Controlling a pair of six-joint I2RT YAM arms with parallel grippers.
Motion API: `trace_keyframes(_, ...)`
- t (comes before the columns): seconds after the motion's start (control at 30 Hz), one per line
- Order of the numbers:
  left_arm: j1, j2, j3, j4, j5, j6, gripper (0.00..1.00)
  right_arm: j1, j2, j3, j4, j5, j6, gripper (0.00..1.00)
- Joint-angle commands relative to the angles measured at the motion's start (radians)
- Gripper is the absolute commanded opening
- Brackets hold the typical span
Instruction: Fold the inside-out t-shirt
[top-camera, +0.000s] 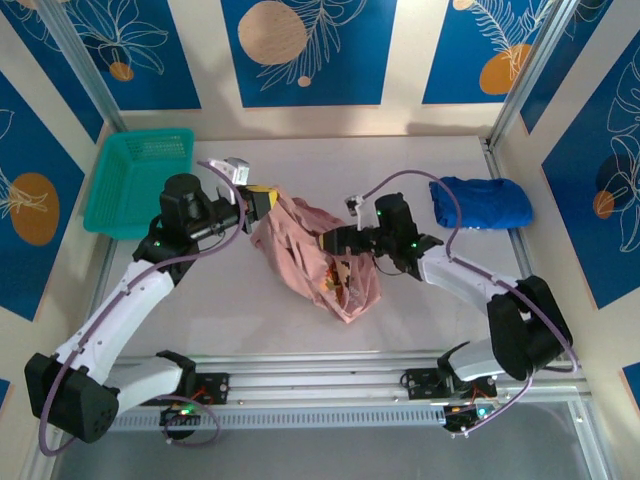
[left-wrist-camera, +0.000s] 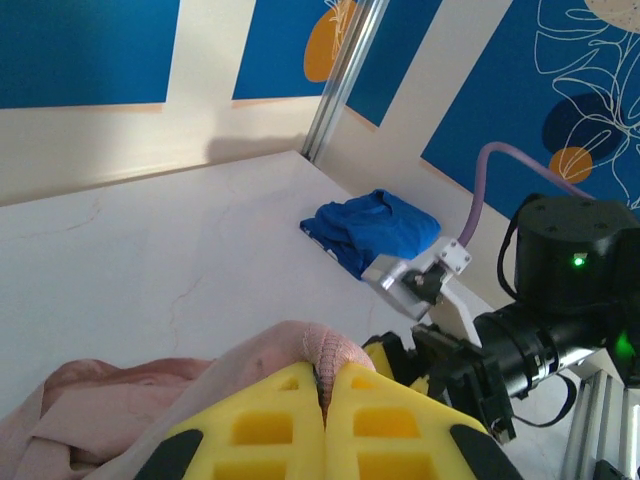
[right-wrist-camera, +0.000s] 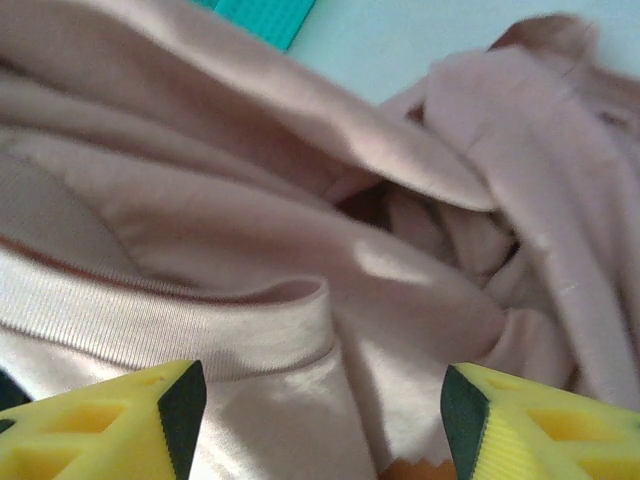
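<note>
Two hands meet at the pink t-shirt (top-camera: 315, 255), crumpled on the counter (top-camera: 200, 320) right of the teal basket (top-camera: 137, 180). The left hand (top-camera: 262, 203) pinches its fabric; the right hand (right-wrist-camera: 320, 425) is partly open over it.

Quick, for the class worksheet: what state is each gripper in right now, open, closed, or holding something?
Left gripper: closed, pinching a fold of the pink t-shirt.
Right gripper: open, fingers partly spread at the t-shirt, gripping nothing.

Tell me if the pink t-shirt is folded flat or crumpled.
Crumpled. The pink t-shirt lies in a bunched heap, one edge pinched in the shut left gripper, with loose folds ahead of the open right gripper.
</note>
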Motion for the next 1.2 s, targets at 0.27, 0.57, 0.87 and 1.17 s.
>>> trace_keyframes(0.27,0.007,-0.005,0.052,-0.022,-0.027,-0.011,0.0,0.19,-0.271,-0.232,-0.149,0.168,-0.016,0.75)
trace_keyframes(0.57,0.006,0.002,0.104,-0.079,-0.08,-0.079,0.0,0.326,-0.143,-0.162,-0.242,0.582,-0.088,0.5)
trace_keyframes(0.87,-0.071,-0.022,0.241,-0.167,-0.098,-0.176,0.0,0.02,-0.484,0.129,-0.481,0.684,-0.223,0.0)
trace_keyframes(1.17,-0.123,0.021,0.332,-0.136,-0.21,-0.253,0.0,-0.263,-0.374,0.484,-0.524,0.503,-0.285,0.0)
